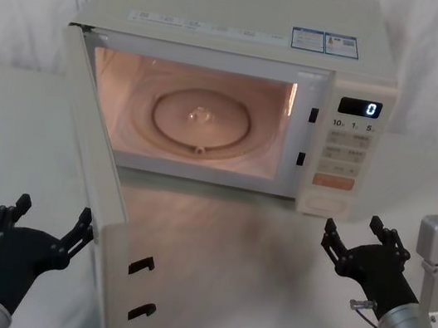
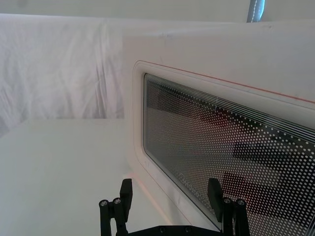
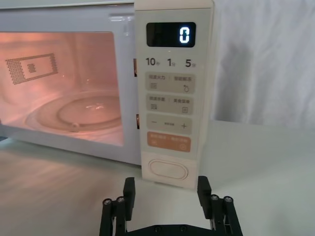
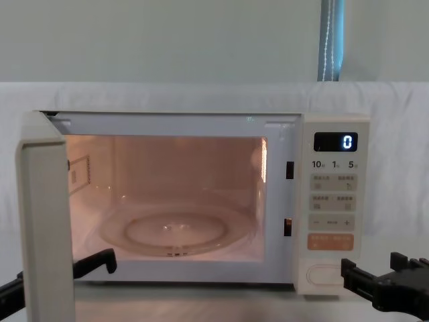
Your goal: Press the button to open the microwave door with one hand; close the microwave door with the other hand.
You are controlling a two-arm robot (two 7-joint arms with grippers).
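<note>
The cream microwave (image 1: 243, 17) stands lit inside, its display reading 0. The microwave door (image 1: 100, 169) hangs swung wide open to the left, seen edge-on in the chest view (image 4: 43, 221). My left gripper (image 1: 54, 210) is open, low beside the door's outer face; its wrist view shows the dotted glass window (image 2: 221, 137) just beyond the open fingers (image 2: 127, 189). The button (image 1: 324, 204) is the wide cream pill key at the panel's bottom (image 3: 169, 169). My right gripper (image 1: 353, 224) is open, a short way in front of the button and apart from it (image 3: 166, 189).
A glass turntable (image 1: 201, 119) lies in the cavity. An orange key (image 3: 169, 142) sits just above the button. Two black latch hooks (image 1: 143, 265) stick out of the door's free edge. White cloth hangs behind the table (image 1: 254, 254).
</note>
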